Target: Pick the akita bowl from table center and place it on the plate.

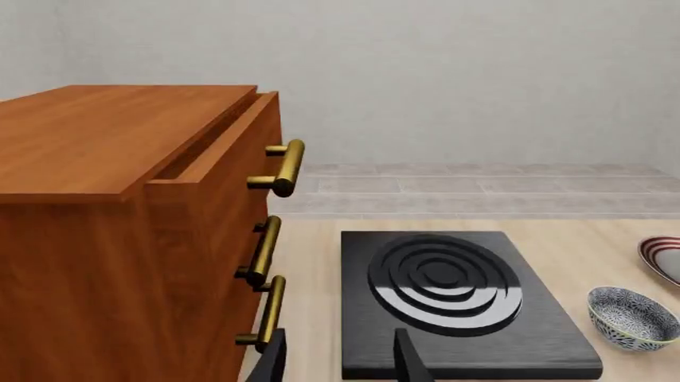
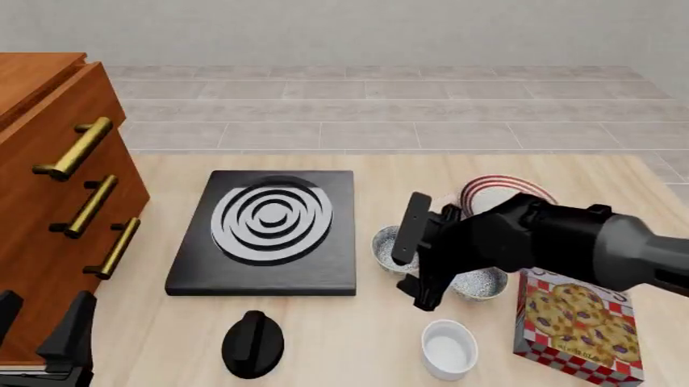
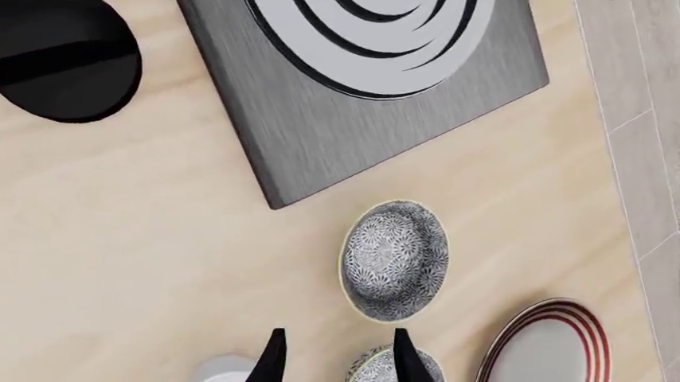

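Observation:
The akita bowl [image 2: 383,247] [image 3: 396,259], grey with a speckled inside, sits on the table just off the stove's near right corner. Its twin [image 2: 480,284] [image 3: 384,369] lies close by, partly under my right arm. The red-striped plate [image 2: 498,193] [image 3: 547,344] is behind the arm, half hidden. My right gripper [image 2: 418,262] [image 3: 338,362] hovers open above the table beside the akita bowl, holding nothing. My left gripper [image 2: 41,334] [image 1: 340,362] stands open and empty at the near left by the cabinet. The left wrist view shows one speckled bowl [image 1: 632,318] and the plate's rim [image 1: 657,256].
A black stove [image 2: 269,242] with white rings lies left of centre. A wooden cabinet [image 2: 54,201] with brass handles stands at the left. Near the front are a black knob-like object [image 2: 253,344], a white ramekin [image 2: 449,348] and a cookies box [image 2: 576,322].

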Controlling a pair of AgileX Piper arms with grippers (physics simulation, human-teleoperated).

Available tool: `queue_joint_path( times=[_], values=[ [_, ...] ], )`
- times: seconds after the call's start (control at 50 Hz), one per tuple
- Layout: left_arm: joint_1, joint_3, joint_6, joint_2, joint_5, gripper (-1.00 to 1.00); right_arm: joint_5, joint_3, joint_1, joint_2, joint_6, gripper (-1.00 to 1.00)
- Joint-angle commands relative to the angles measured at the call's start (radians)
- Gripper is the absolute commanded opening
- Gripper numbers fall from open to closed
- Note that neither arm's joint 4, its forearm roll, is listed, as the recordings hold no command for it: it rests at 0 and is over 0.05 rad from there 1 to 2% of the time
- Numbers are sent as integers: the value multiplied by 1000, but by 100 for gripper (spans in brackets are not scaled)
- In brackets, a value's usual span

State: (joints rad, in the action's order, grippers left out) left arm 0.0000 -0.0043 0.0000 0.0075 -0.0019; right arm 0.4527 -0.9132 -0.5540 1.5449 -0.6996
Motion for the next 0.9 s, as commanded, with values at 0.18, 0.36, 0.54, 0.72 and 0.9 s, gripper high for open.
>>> queue_joint_path(
  times=[0.18, 0.36, 0.54, 0.72, 0.9],
  values=[
    [0, 0, 0, 0, 0, 100, -19, -39, -5, 80, -30, 100],
    [0, 0, 0, 0, 0, 100, -17, -29, 5, 77, -47, 100],
    [0, 0, 0, 0, 0, 100, -33, -42, 28, 121, -78, 100],
    [0, 0, 0, 0, 0, 100, -60, -59, 69, 173, -126, 100],
    [0, 0, 0, 0, 0, 100, -80, -51, 62, 197, -143, 100]
  ],
)
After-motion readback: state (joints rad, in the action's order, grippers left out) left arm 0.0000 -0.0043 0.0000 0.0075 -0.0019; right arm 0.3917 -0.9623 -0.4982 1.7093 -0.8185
